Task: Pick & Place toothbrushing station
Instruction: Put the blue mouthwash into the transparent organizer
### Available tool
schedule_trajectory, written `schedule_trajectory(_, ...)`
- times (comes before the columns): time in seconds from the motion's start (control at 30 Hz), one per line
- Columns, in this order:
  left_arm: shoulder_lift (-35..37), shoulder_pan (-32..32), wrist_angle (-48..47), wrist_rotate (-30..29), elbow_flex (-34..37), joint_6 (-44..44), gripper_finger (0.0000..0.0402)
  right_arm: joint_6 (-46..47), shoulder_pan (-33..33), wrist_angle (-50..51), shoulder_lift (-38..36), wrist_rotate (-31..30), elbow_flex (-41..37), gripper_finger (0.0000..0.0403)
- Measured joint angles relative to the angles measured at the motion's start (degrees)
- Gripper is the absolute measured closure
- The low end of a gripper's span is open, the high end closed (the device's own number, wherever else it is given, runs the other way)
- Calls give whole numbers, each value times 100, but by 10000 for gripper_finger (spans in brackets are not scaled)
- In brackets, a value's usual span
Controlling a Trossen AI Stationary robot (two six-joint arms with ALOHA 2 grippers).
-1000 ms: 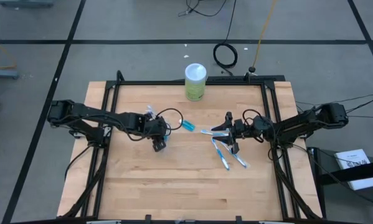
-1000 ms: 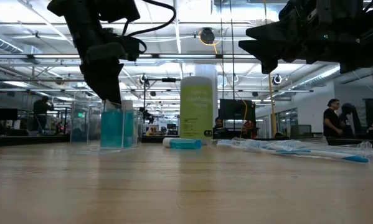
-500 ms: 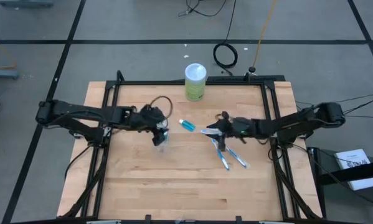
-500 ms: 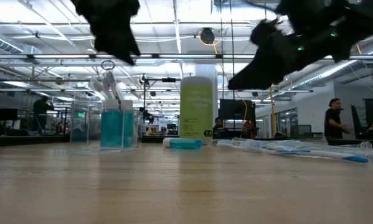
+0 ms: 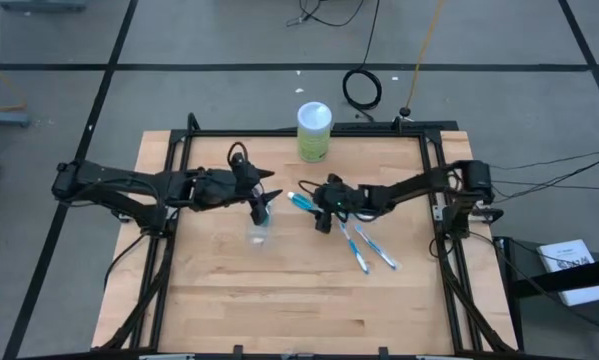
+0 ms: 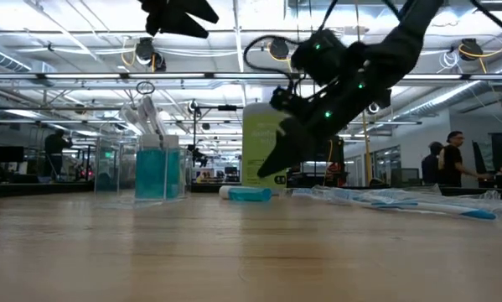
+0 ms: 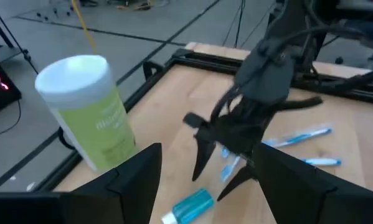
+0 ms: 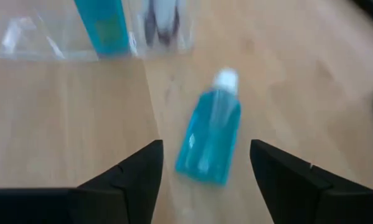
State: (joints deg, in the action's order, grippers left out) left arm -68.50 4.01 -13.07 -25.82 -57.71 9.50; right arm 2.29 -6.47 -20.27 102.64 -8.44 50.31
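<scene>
A small clear cup (image 6: 160,172) stands on the table left of centre, also seen in the high view (image 5: 259,233). A teal tube stands upright in it, and white toothbrush ends stick up out of it. My left gripper (image 5: 264,203) hangs open above the cup, holding nothing. A second white-capped teal tube (image 8: 210,135) lies flat on the wood near the centre (image 5: 301,201). My right gripper (image 5: 319,207) is open, slanting down toward this tube from the table's right, with a finger off to each side. Three blue-and-white toothbrushes (image 5: 364,245) lie to the right.
A green canister with a white lid (image 5: 314,131) stands at the table's far edge, behind the lying tube. A black frame (image 5: 431,150) runs along the table's edges. Bare wood spreads across the near half. People stand in the room beyond.
My left gripper has risen out of the cup and tipped up toward level, leaving the tube and toothbrush standing in it. My right gripper has swung toward the table's left and sunk from above the toothbrushes down to the lying teal tube, tipping from nearly level to a downward slant.
</scene>
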Motion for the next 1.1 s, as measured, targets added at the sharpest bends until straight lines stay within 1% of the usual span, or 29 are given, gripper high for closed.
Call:
schedule_trajectory(0.13, -94, -14, -46, 0, 7, 24, 146, 111, -115, -20, 426, 407, 211, 167)
schedule_trajectory(0.23, -150, -17, -59, -15, 9, 0, 146, 153, -143, -77, 681, 454, 309, 167)
schedule_trajectory(0.37, -266, -64, -35, -17, 8, -2, 146, 161, -173, -86, 782, 278, 307, 172)
schedule_trajectory(0.6, -395, -116, 19, 28, 5, 71, 146, 151, -204, -191, 797, 348, 302, 201)
schedule_trajectory(0.73, -432, -116, 0, 35, 6, 91, 146, -5, -249, -469, 807, 567, 299, 205)
schedule_trajectory(0.83, -456, -116, 85, 33, 2, 98, 146, -61, -334, -446, 826, 634, 331, 197)
schedule_trajectory(0.93, -477, -116, 95, 39, 2, 98, 146, -50, -451, -560, 1005, 1000, 384, 187)
schedule_trajectory(0.97, -467, -116, 126, 39, 2, 98, 146, -34, -474, -544, 1032, 1040, 396, 187)
schedule_trajectory(1.1, -468, -116, 119, 43, 2, 113, 146, -146, -515, -613, 1192, 1107, 430, 197)
